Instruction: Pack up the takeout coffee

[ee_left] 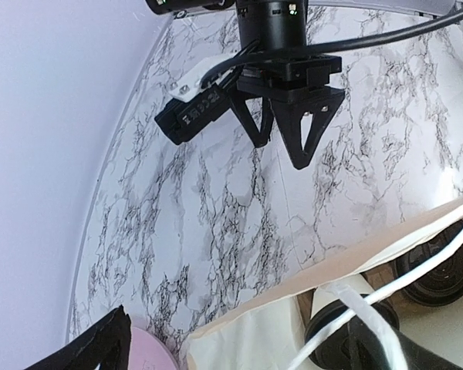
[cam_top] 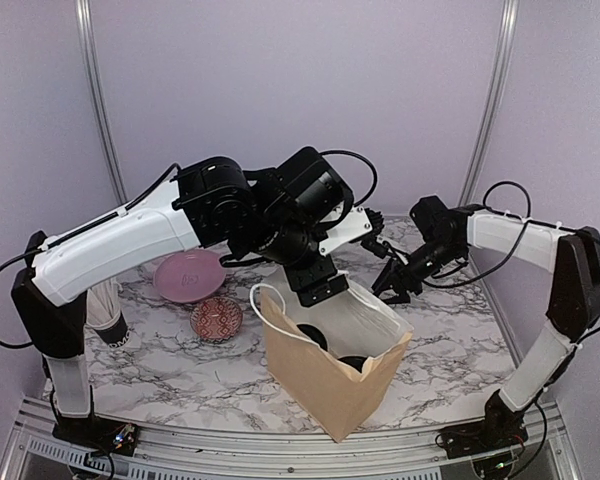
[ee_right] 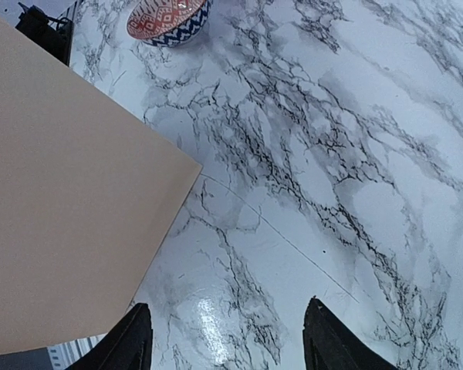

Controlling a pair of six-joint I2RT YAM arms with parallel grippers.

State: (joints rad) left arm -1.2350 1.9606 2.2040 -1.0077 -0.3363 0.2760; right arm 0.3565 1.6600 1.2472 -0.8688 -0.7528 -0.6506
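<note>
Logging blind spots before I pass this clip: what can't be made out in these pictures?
- Coffee cups in the paper bag: top view, the bag wall and the left arm cover the inside; only two black lids show.
- Left tool: left wrist view, the bottom edge cuts off its fingers.
- Dark cup at far left: top view, the left arm covers the upper ends of the straws in it.

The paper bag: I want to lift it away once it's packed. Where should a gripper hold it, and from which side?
Pinch the white cord handle that loops up at the rim of the bag, coming down from above. The bag stands upright with its mouth open and lidded cups inside, so a straight upward pull likely keeps them upright.
</note>
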